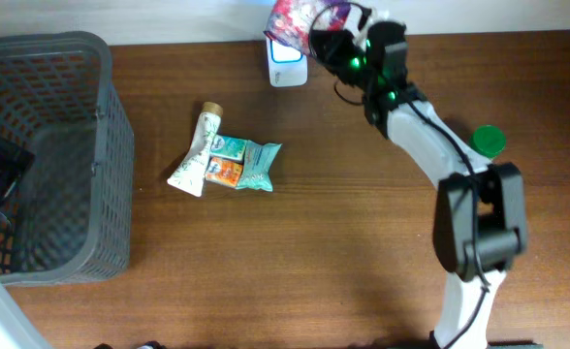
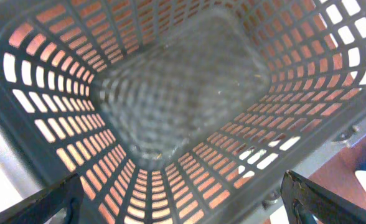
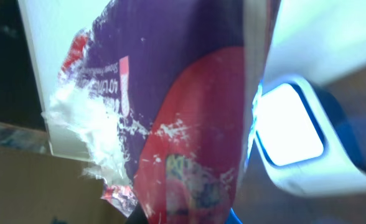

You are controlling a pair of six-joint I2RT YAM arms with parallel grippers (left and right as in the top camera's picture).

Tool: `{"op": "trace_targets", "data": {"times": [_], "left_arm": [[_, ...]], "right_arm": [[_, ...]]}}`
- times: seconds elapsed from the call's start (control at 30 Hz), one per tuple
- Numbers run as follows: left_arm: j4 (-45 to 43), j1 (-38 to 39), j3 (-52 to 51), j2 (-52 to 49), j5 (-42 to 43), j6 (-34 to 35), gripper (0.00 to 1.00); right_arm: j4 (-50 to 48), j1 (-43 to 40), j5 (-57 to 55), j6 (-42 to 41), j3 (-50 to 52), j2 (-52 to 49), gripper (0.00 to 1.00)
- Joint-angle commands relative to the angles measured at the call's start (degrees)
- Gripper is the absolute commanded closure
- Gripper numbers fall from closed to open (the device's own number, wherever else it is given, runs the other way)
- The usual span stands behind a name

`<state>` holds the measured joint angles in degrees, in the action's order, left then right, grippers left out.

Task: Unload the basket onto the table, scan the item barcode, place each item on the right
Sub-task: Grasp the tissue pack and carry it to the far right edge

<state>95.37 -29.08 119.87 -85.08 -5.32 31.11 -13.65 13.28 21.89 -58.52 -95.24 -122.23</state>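
Now the packet (image 1: 300,21), a crinkled purple and red bag, hangs in the right pincer (image 1: 329,39), which is clenched tight on its edge. From the right wrist camera the packet (image 3: 189,124) fills most of the picture. Some small print is seen on its purple side, but I cannot make out a barcode there. Just beyond the pincer and a little below it stands the white scanner (image 1: 287,60), its window glowing. The packet is lifted over it, very near; whether it touches I cannot tell. So the step in hand, I judge, is the showing of the packet to the scanner. The next move probably calls for moving the packet away from the scanner and setting it down on the counter. Far from this pincer, on the counter (image 1: 363,242), lie a tube (image 1: 200,145) and some small packs (image 1: 244,163), touching each other. The left pincer (image 2: 183,202) is released wide and looks down into the grey basket (image 2: 170,93), holding nothing.
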Motion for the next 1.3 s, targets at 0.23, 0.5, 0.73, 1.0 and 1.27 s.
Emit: {"op": "trace_targets", "data": {"times": [0.23, 0.5, 0.73, 1.0, 1.27], "left_arm": [[-0.11, -0.33, 0.11, 0.0, 0.0, 0.15, 0.01], [-0.11, -0.33, 0.11, 0.0, 0.0, 0.15, 0.01], [-0.11, -0.33, 0.11, 0.0, 0.0, 0.15, 0.01], [-0.11, -0.33, 0.11, 0.0, 0.0, 0.15, 0.01], [-0.13, -0.33, 0.11, 0.0, 0.0, 0.15, 0.01]], "right_arm": [[3.82, 4.74, 1.81, -0.04, -7.85, -10.97, 0.96], [4.17, 2.51, 2.14, 7.5, -8.44, -12.92, 0.96], [12.81, -11.47, 16.5, 11.39, -9.35, -4.85, 0.96], [42.71, -45.53, 10.1, 11.56, -9.33, -3.17, 0.96], [52.96, -64.67, 3.41, 11.87, -9.18, -3.17, 0.59]]}}
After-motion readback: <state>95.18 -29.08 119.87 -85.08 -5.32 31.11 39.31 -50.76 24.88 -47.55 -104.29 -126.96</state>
